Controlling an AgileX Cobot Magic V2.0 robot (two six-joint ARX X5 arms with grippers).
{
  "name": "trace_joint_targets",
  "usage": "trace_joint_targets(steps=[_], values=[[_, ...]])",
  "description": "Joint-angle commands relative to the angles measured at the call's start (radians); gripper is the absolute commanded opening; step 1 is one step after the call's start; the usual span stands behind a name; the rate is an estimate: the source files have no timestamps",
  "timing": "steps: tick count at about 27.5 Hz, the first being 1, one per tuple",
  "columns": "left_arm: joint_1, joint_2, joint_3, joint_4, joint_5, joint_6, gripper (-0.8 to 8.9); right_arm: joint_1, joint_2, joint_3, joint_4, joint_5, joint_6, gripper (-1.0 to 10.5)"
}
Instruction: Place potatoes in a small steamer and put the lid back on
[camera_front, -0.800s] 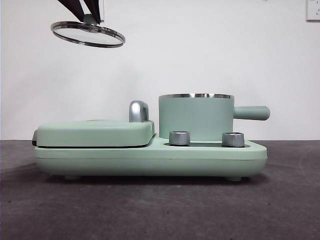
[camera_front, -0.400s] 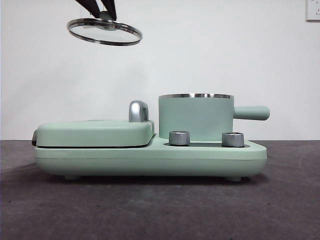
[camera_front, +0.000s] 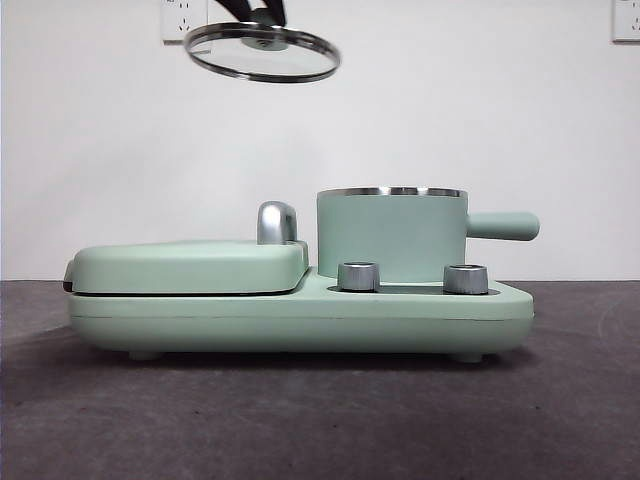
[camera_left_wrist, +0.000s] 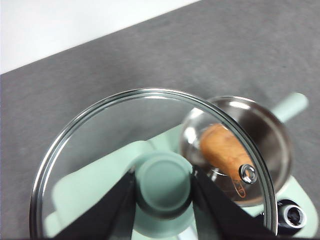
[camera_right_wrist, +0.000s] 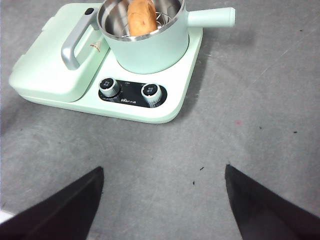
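A: While the right gripper (camera_right_wrist: 160, 200) waits spread wide over bare table, nearest stand two knobs (camera_front: 359, 276) on the mint base (camera_front: 300, 315), beside the flat griddle cover (camera_front: 190, 265).

B: And behind them?

A: The small steamer (camera_front: 392, 235), uncovered; the potato (camera_right_wrist: 141, 16) lies inside it.

B: The lid (camera_front: 262, 52)?

A: Up high, its knob (camera_left_wrist: 163, 186) pinched by the left gripper (camera_left_wrist: 163, 192). Over the last second it has slid across toward the steamer, though it hangs short of the rim.

B: So only centring and lowering seem left.
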Motion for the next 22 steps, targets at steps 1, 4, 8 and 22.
trace_joint_targets(steps=[1, 4, 8, 22], values=[[-0.034, 0.031, 0.037, 0.019, 0.002, -0.004, 0.14, 0.007, -0.029, -0.014, 0.014, -0.002, 0.021, 3.8], [-0.066, 0.048, 0.037, 0.019, 0.002, -0.004, 0.14, 0.007, -0.04, -0.027, 0.014, -0.002, 0.02, 3.8], [-0.105, 0.079, 0.037, 0.025, 0.002, -0.004, 0.14, 0.007, -0.04, -0.027, 0.022, -0.002, 0.014, 3.8], [-0.161, 0.217, 0.037, 0.129, 0.003, -0.004, 0.14, 0.007, -0.04, -0.027, 0.024, 0.0, -0.034, 3.8]])
